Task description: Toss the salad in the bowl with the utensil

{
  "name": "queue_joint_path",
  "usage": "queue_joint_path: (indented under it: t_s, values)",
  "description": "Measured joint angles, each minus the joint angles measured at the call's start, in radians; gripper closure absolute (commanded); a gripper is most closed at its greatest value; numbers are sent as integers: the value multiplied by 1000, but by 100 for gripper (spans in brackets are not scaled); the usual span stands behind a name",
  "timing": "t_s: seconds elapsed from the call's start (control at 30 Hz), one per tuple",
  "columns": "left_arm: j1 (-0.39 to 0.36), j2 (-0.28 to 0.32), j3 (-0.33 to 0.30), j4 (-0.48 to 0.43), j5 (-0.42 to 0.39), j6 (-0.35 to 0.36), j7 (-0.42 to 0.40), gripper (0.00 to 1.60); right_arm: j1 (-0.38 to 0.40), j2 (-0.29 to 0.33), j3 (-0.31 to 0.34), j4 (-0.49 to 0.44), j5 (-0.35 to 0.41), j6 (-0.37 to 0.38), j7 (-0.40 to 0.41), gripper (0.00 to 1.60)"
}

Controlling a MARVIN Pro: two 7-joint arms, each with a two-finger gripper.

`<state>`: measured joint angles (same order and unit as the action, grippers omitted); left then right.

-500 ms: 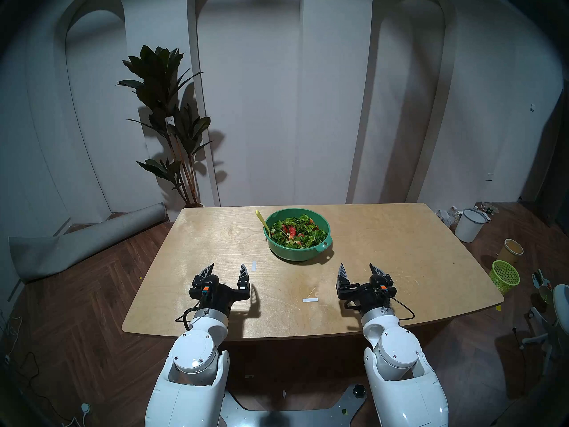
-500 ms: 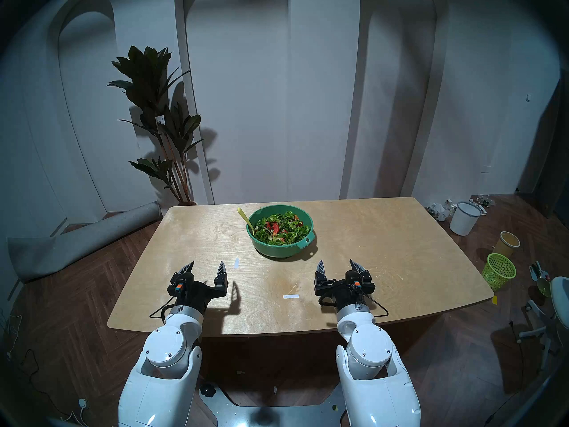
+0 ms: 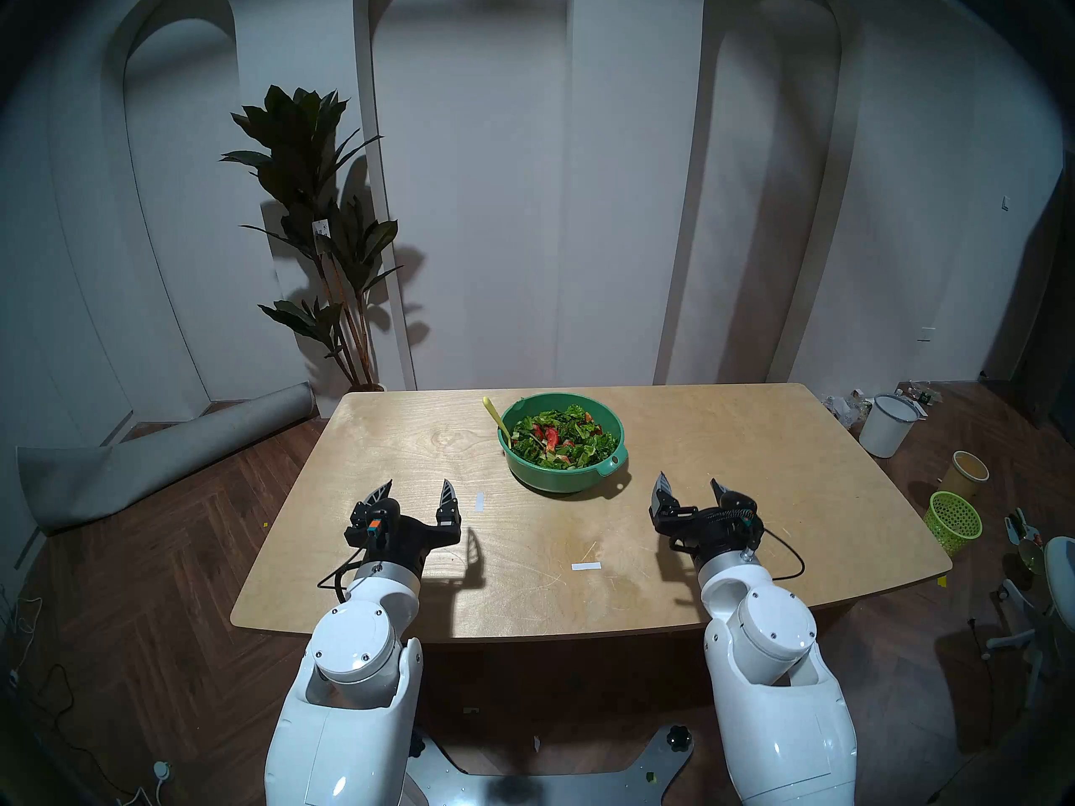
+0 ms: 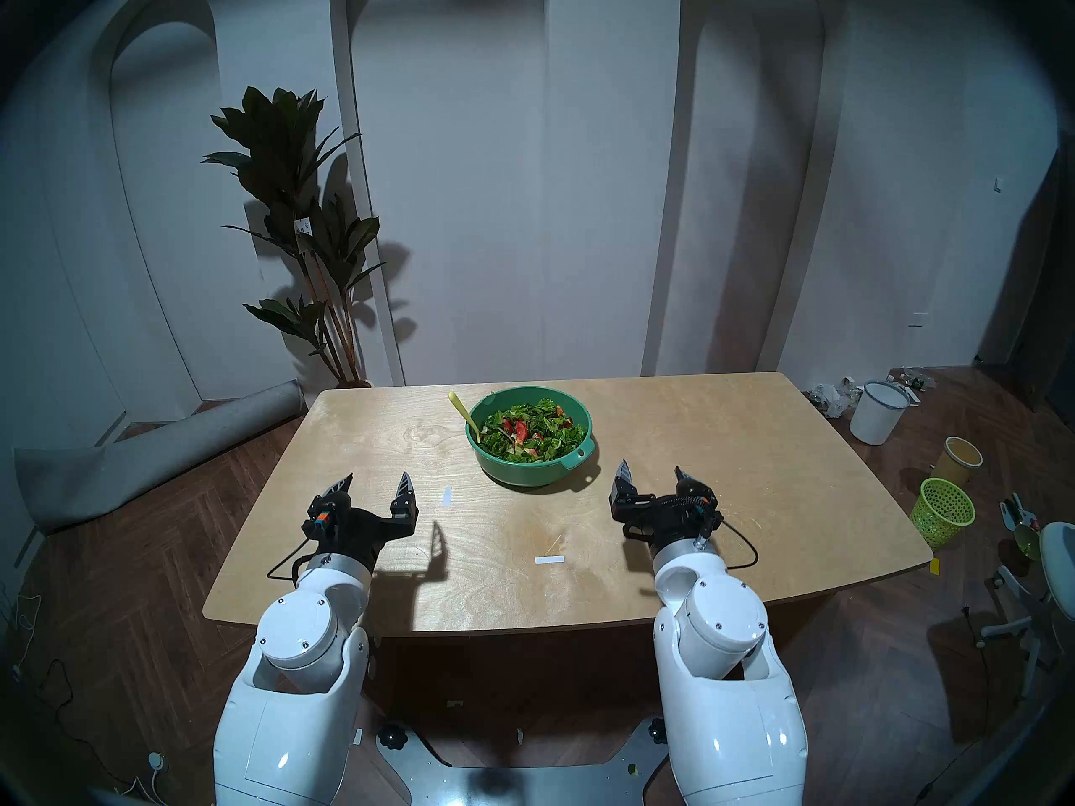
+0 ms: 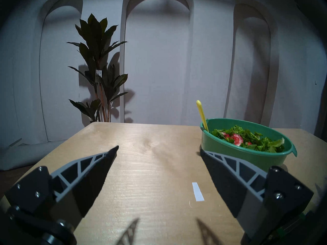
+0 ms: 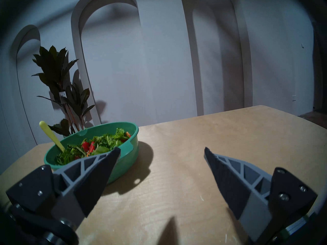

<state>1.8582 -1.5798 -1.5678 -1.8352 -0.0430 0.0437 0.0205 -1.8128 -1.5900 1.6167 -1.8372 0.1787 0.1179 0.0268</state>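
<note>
The left tool [image 3: 416, 485] and right tool [image 3: 691, 481] are being held wide and empty in the lower frame. Above them, at centre, chopped green-and-red salad [image 3: 561, 436] is being contained in the round teal plastic bowl [image 3: 547, 474] on the pale wooden tabletop [image 3: 756, 473], the slender yellow-green plastic utensil [image 3: 496, 419] being propped against its left rim.
</note>
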Motion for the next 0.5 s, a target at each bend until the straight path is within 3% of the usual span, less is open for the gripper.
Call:
queue_joint_path:
  t_s: [0.5]
  values:
    - [-27, -10, 15, -19, -21, 44, 0, 0, 151, 39, 64, -35, 104, 202, 22, 0]
